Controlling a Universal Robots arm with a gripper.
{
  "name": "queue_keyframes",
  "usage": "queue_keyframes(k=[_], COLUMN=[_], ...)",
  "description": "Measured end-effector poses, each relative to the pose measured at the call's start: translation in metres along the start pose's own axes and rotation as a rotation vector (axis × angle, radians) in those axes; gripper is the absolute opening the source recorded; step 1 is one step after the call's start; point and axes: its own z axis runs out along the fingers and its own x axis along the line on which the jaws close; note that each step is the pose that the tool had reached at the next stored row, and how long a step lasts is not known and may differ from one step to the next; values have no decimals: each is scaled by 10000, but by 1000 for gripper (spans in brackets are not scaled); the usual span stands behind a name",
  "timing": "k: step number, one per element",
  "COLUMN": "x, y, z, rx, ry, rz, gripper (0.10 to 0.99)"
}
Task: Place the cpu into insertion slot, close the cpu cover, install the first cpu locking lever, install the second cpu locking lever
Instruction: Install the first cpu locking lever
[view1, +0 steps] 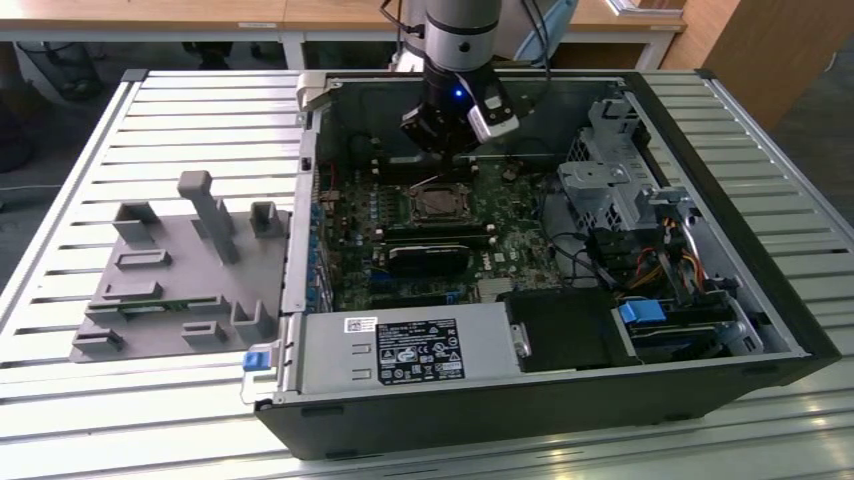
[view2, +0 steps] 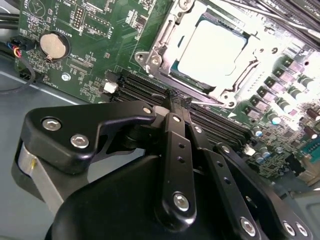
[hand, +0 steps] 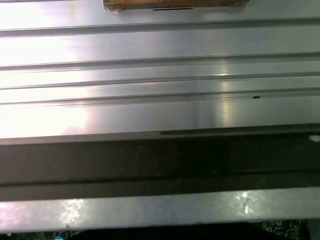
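The cpu (view2: 210, 50), silvery-grey on top, lies in the insertion slot (view2: 194, 83) on the green motherboard. The cpu cover (view2: 162, 47), a silvery frame with a square window, lies flat around it. My gripper (view2: 177, 97) is shut with nothing between its black fingers (view2: 176, 135). Its tips stand over the socket's edge nearest the arm, next to a thin bright lever rod (view2: 207, 103). In the exterior view the gripper (view1: 447, 160) hangs inside the open computer case, just behind the cpu (view1: 437, 206).
Long black memory slots (view2: 140, 87) run beside the socket, and a coin battery (view2: 53, 45) sits further off. Memory sticks (view1: 430, 238), a drive cage (view1: 614, 190) and a power supply (view1: 400, 350) crowd the case. A grey fixture (view1: 174, 270) lies on the slatted table (hand: 160, 65).
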Motion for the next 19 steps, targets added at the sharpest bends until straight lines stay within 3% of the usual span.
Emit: queue_keyframes(k=[19], x=[-51], y=[-6], z=[169], rx=[-11], ry=[1], rz=[0], gripper=[106])
